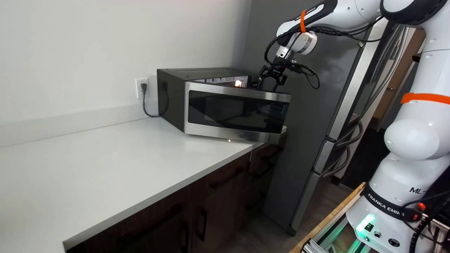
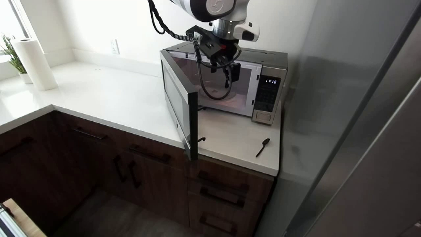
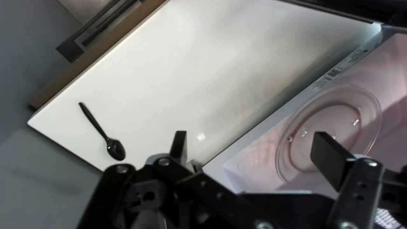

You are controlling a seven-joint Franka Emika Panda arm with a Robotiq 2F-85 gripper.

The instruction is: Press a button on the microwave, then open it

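Note:
The microwave (image 1: 171,95) is a dark-grey box on the counter; it shows in both exterior views (image 2: 273,59). Its door (image 1: 239,114) is swung open and juts out past the counter's front edge (image 2: 177,95). The control strip (image 2: 268,92) has a lit clock display; it is hidden in an exterior view by the door. In the wrist view, the lit cavity shows a glass turntable (image 3: 327,140). My gripper (image 3: 251,140) is open, with nothing between its fingers. It hangs in front of the open cavity (image 2: 227,74), between door and control strip, behind the door's top edge (image 1: 270,84).
A black spoon (image 2: 263,147) lies on the counter (image 1: 105,168) near its end; it also shows in the wrist view (image 3: 101,130). A tall grey fridge (image 1: 299,116) stands beside the microwave. A paper towel roll (image 2: 34,64) and a plant (image 2: 14,59) stand at the far end.

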